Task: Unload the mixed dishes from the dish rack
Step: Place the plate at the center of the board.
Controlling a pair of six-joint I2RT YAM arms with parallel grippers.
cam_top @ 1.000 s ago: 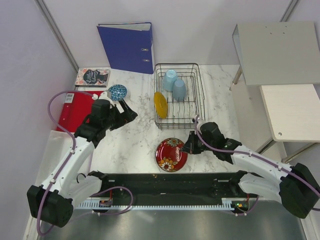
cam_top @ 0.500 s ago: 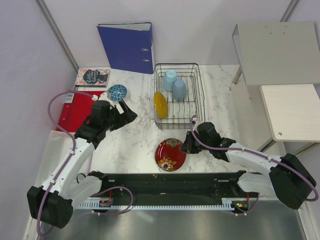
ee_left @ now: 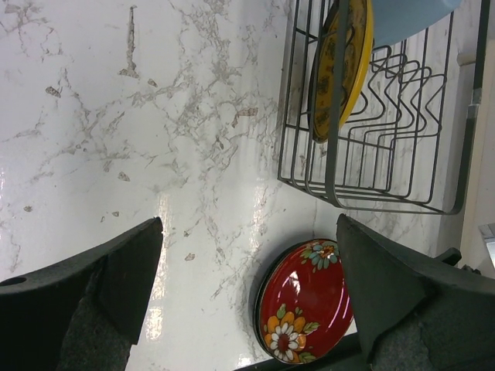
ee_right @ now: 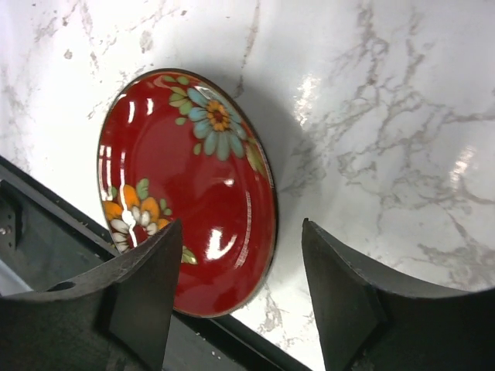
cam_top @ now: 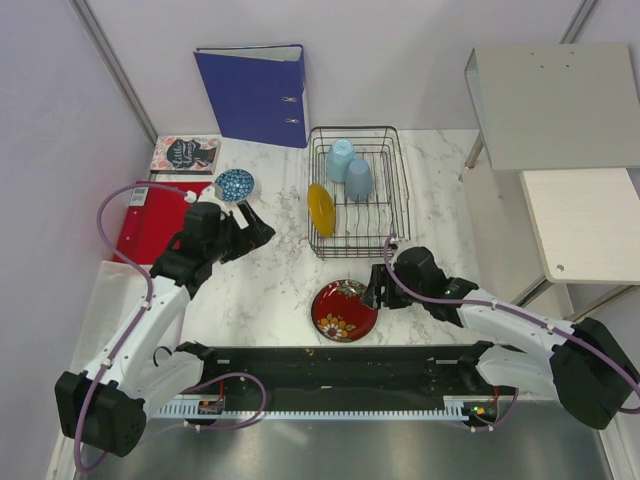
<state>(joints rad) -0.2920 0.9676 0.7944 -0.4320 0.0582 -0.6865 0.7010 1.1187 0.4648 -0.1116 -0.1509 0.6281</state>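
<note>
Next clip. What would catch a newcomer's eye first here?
The red floral plate lies on the marble table by its near edge, with the right gripper open over it. Behind it, the black dish rack holds a yellow plate on edge and two pale blue cups.
</note>
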